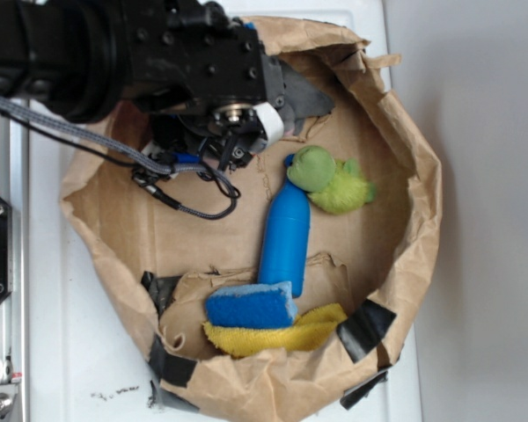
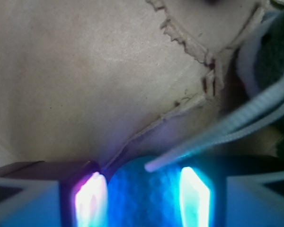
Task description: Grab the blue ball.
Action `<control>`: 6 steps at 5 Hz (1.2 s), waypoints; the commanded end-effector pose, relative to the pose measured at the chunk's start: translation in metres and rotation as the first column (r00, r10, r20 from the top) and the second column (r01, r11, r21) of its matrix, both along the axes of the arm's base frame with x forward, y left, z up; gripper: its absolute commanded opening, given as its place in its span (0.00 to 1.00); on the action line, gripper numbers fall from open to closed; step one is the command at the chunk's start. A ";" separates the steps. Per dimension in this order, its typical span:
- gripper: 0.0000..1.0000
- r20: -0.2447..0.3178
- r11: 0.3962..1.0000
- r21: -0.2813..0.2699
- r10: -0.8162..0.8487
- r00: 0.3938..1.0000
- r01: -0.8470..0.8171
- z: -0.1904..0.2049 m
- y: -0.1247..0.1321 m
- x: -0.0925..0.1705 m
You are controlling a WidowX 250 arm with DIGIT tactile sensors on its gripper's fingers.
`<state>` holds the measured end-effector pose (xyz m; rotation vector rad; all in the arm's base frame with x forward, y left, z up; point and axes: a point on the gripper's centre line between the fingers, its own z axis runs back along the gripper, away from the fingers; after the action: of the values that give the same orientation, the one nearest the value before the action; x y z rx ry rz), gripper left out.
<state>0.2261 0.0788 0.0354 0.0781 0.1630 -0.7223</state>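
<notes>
The blue ball (image 2: 144, 196) shows in the wrist view as a rough teal-blue sphere filling the gap between my two glowing pads (image 2: 91, 198). Both pads press against its sides, so my gripper (image 2: 143, 201) is shut on it. In the exterior view my gripper (image 1: 213, 149) hangs over the upper left floor of the brown paper bag (image 1: 418, 202), and the arm hides the ball.
A tall blue bottle (image 1: 286, 237) lies in the middle of the bag, with a green plush toy (image 1: 330, 180) at its top. A blue sponge (image 1: 251, 308) on a yellow cloth (image 1: 277, 336) sits at the front. The bag's crumpled walls rise all round.
</notes>
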 end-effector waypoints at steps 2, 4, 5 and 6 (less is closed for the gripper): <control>0.00 0.039 1.000 0.003 0.024 0.999 -0.024 0.009 -0.002 0.000; 0.00 0.042 0.999 -0.018 0.038 0.998 -0.037 0.011 -0.010 -0.002; 0.00 -0.023 0.982 -0.157 0.100 0.995 -0.102 0.050 -0.032 -0.006; 0.00 -0.063 0.934 -0.290 0.200 0.978 -0.210 0.103 -0.048 -0.005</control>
<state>0.2165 0.0274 0.1228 -0.2598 0.1443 -0.5465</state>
